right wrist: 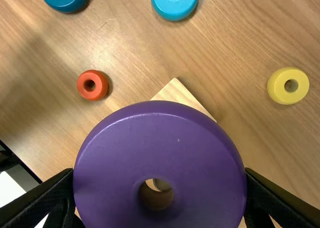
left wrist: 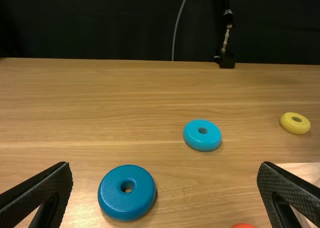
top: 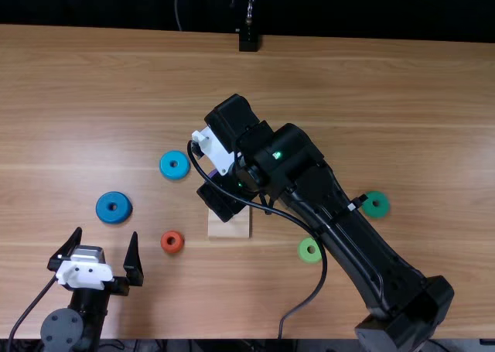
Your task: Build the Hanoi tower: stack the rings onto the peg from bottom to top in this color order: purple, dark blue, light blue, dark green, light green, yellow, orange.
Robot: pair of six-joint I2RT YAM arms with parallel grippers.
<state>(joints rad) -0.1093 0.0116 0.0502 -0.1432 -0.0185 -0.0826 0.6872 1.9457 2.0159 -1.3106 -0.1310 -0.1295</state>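
Purple ring (right wrist: 160,148) is gripped between the fingers (right wrist: 45,203) of the right gripper (top: 223,197), over the pale, square wooden base (top: 229,224). It is a thick disc with a rounded rim, a smooth, faintly glossy surface and a round central hole. The peg cannot be identified with certainty. The left gripper (top: 106,232) stands at the near left of the tabletop (top: 93,81), its fingers spread wide apart with a free gap between them. Six other rings lie flat on the tabletop, each with a central hole: the dark blue ring (top: 103,210) is on the left side, ahead of the left gripper; the light blue ring (top: 165,170) is farther from the near edge, between the dark blue ring and the right gripper; the red-orange ring (top: 165,246) is near the left side of the base; the light green ring (top: 302,247) is right of the base; the dark green ring (top: 369,205) is just beside the right arm (top: 363,251); the yellow ring (right wrist: 280,77) is beyond the base. The tabletop is light brown wood with long grain running from side to side. Beyond its far edge are a black backdrop (left wrist: 100,22), a thin grey cable (left wrist: 177,25) and a metal rod (left wrist: 227,36) with a black foot (left wrist: 227,62).
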